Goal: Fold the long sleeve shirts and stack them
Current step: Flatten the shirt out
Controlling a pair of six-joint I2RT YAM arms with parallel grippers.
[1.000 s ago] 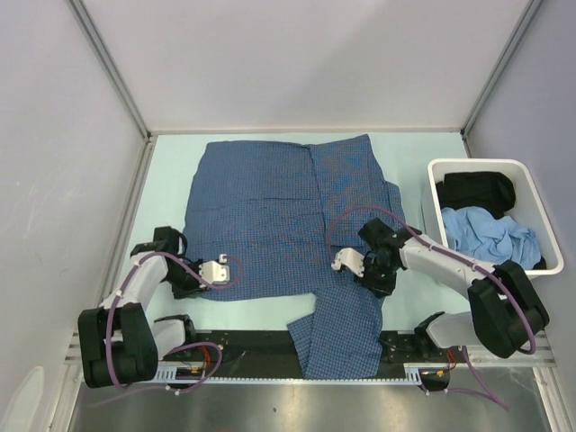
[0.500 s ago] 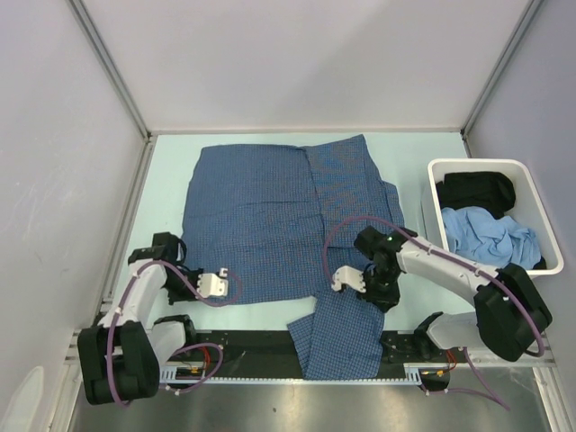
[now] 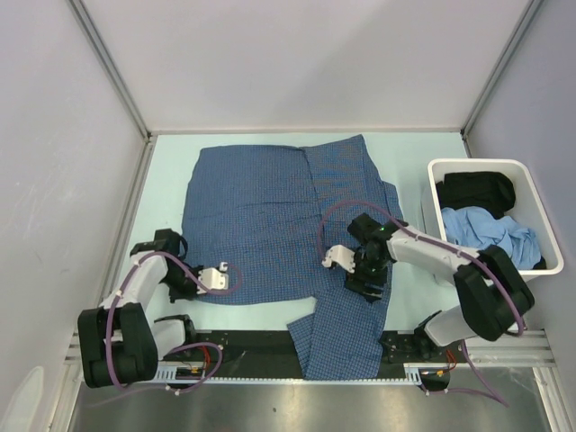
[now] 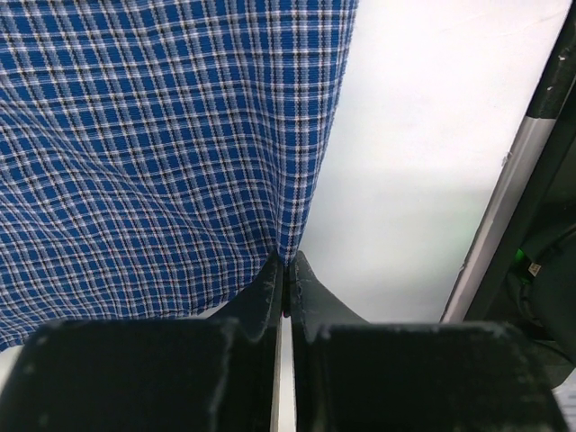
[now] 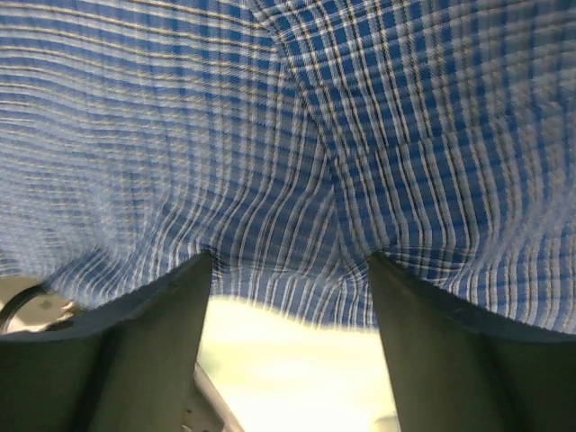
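A dark-blue, finely white-checked long sleeve shirt (image 3: 261, 216) lies spread flat on the pale table (image 3: 171, 180), and one part of it (image 3: 342, 333) hangs over the near edge. My left gripper (image 3: 216, 283) is at the shirt's near left corner. In the left wrist view it (image 4: 286, 261) is shut, with the corner of the shirt (image 4: 162, 135) pinched at the fingertips. My right gripper (image 3: 364, 283) sits on the shirt's near right part. Its jaws (image 5: 290, 261) stand wide open and the checked cloth (image 5: 288, 135) lies just ahead of the tips, not held.
A white bin (image 3: 432, 171) at the right holds a black garment (image 3: 477, 191) and a light-blue one (image 3: 490, 234). A metal rail (image 4: 504, 207) runs along the table's near edge. Grey walls close in the left, back and right.
The left gripper has closed on the shirt's near left corner. The right gripper closed, then opened wide and shifted slightly left, letting go of the cloth.
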